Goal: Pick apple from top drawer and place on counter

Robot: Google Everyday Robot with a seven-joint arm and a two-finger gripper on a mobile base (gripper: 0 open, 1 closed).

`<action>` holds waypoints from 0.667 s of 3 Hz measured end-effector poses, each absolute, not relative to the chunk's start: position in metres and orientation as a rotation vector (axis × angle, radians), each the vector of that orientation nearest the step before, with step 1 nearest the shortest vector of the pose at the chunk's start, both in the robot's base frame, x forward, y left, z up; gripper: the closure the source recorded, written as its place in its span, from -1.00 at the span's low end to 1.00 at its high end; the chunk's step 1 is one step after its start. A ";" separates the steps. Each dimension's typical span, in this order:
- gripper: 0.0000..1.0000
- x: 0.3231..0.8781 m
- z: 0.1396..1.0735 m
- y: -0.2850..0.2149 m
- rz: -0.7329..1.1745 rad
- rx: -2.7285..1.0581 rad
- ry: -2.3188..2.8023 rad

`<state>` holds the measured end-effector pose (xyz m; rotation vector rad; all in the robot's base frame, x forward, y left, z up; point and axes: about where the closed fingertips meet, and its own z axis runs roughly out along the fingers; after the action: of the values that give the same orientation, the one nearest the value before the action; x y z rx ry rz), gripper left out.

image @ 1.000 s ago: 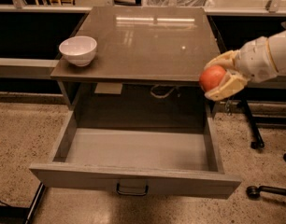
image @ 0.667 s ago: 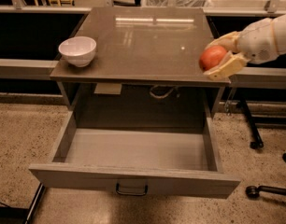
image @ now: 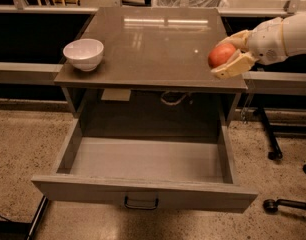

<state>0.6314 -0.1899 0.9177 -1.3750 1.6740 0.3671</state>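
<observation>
So the glossy brown-grey square counter (image: 153, 49) fills the middle, and the wide grey top drawer (image: 143, 193) under it is pulled out toward the near side. The cream two-finger gripper (image: 225, 55) comes in from the right. A white round bowl (image: 84, 54) sits on the near left corner. The small red-orange apple (image: 220, 55) is pinched in the gripper's fingers at the counter's right edge

The counter (image: 158, 49) is a glossy brown-grey slab on a speckled floor (image: 23, 139), with ceiling lights mirrored toward its far edge. A white bowl (image: 83, 54) stands directly on it, upright at the front left corner. The gripper (image: 225, 56) is over the counter's front right edge, clasping the apple (image: 220, 55).
</observation>
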 end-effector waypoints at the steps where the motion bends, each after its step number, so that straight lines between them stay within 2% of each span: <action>1: 1.00 0.676 0.913 -0.191 0.319 -1.226 1.719; 2: 1.00 0.723 0.903 -0.191 0.258 -1.110 1.798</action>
<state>0.7229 -0.1914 0.9031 -1.1104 1.7975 0.2579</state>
